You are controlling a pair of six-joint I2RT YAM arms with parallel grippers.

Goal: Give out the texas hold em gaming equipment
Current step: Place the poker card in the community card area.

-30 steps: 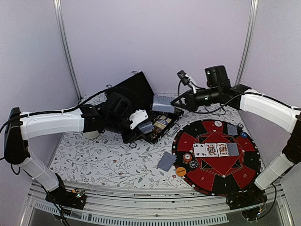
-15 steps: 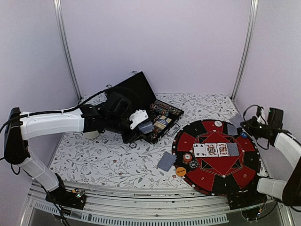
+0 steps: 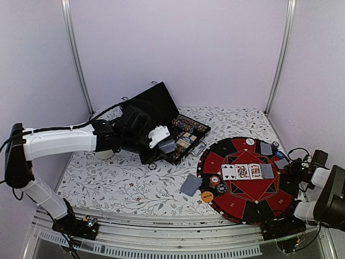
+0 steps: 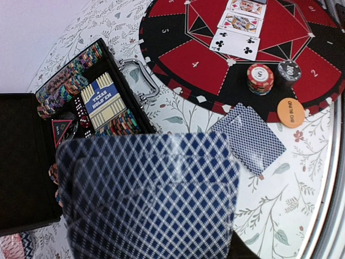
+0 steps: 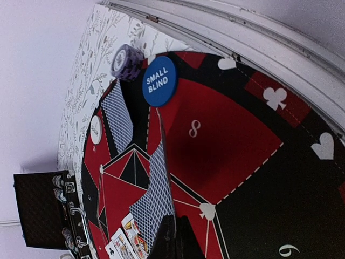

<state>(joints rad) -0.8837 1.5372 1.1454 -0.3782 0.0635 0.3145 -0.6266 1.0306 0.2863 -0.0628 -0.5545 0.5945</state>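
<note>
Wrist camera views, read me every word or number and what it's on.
"SMALL BLIND": blue disc.
"BIG BLIND": orange disc.
"TEXAS HOLD'EM": blue box in the case.
"8", "9", "4", "5", "2": round mat segments.
"5": red-and-white chip stack.
"100": black chip.
Too small to read: white disc, face-up cards.

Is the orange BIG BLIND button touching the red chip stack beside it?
Apart. The left wrist view shows a strip of mat between the orange button and the red chip stack.
</note>
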